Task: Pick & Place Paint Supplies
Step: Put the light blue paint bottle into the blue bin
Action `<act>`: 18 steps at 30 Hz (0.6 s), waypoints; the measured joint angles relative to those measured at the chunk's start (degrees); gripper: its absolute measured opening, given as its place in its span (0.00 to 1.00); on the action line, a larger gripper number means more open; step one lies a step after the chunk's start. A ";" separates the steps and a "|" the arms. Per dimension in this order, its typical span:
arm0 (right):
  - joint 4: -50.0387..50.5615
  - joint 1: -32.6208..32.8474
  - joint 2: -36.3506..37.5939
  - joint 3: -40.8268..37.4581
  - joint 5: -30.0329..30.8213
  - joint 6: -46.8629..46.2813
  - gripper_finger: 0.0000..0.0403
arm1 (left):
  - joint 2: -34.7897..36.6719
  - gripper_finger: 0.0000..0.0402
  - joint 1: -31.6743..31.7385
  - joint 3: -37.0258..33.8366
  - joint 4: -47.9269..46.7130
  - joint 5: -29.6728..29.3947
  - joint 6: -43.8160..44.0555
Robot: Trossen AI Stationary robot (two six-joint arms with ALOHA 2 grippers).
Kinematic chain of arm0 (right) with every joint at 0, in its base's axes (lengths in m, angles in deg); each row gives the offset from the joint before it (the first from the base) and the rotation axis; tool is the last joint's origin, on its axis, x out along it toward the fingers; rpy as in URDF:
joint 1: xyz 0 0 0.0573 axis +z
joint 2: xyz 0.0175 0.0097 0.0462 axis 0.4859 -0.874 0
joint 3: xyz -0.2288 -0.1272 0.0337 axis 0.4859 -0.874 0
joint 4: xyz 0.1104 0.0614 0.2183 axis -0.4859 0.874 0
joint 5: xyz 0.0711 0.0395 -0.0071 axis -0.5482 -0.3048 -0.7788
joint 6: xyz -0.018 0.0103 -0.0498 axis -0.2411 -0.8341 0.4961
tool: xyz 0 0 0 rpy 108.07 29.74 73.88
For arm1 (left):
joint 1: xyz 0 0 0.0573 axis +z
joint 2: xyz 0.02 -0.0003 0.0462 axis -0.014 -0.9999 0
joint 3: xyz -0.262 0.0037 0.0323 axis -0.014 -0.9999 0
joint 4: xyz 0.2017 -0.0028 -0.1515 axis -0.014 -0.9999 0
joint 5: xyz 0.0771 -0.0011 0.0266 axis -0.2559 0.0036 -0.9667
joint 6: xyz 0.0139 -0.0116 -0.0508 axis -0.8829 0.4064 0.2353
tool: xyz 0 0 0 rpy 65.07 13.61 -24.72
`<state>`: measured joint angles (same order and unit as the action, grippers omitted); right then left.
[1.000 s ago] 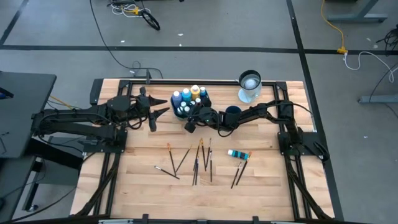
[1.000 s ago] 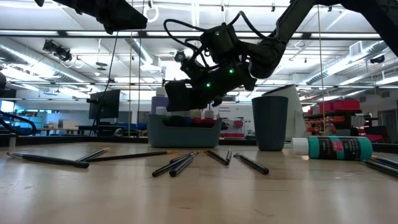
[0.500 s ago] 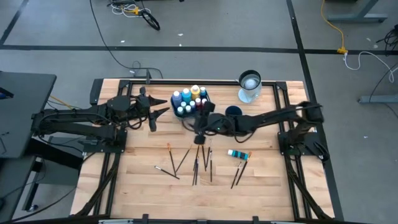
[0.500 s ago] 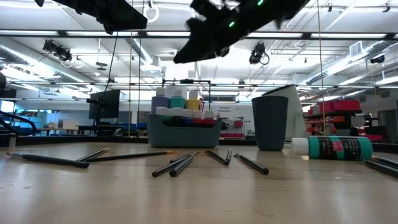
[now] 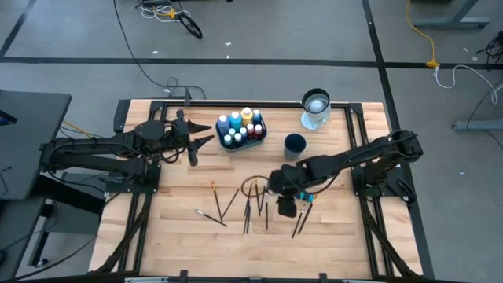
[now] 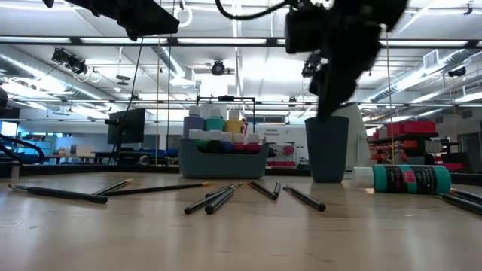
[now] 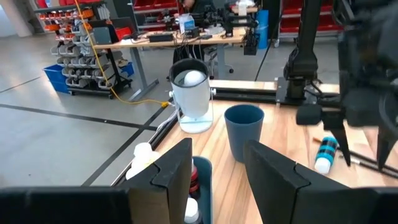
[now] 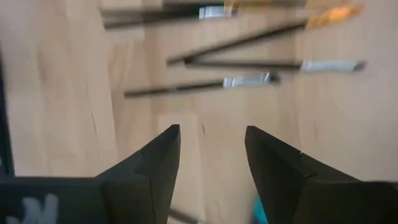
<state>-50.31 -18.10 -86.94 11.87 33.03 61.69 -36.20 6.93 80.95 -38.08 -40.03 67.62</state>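
Several small paint bottles [image 5: 240, 126] stand upright in the teal tray [image 5: 262, 132] at the table's far middle. One teal-labelled bottle [image 5: 305, 195] lies on its side on the wood, also seen as the lying bottle [image 6: 407, 179] in the low view. Several thin dark brushes [image 5: 250, 203] lie scattered toward the near edge. My right gripper [image 5: 287, 210] hangs open above the table between those brushes and the lying bottle, pointing down and touching nothing; its wrist view shows the brushes [image 8: 236, 59] below the open right gripper [image 8: 211, 149]. My left gripper [image 5: 203, 141] waits open, left of the tray.
A dark blue cup [image 5: 295, 143] stands right of the tray, and a clear container [image 5: 315, 108] stands at the far edge. Two more brushes [image 5: 301, 222] lie near the lying bottle. Bare wood lies along the near edge and on the left side of the table.
My right gripper has swung away from the teal tray toward the table's near edge and to the right, and now hangs over the wood beside the lying bottle. The tray's bottles, which it hid before, are all in view. The left arm has kept still.
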 joint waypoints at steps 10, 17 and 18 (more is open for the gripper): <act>3.78 0.73 -0.22 -4.29 3.96 -0.38 0.45 | 0.00 0.38 -0.01 0.00 3.06 0.18 0.03; 2.26 -0.75 -0.22 -8.63 4.30 -0.39 0.45 | 0.00 0.38 -0.01 0.00 3.12 0.17 0.01; 2.33 -0.97 -0.22 -9.04 4.31 -0.39 0.45 | 0.00 0.38 0.00 0.00 3.10 0.16 0.01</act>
<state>-47.98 -19.07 -87.16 2.83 37.34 61.29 -36.20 6.93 80.95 -34.98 -39.87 67.63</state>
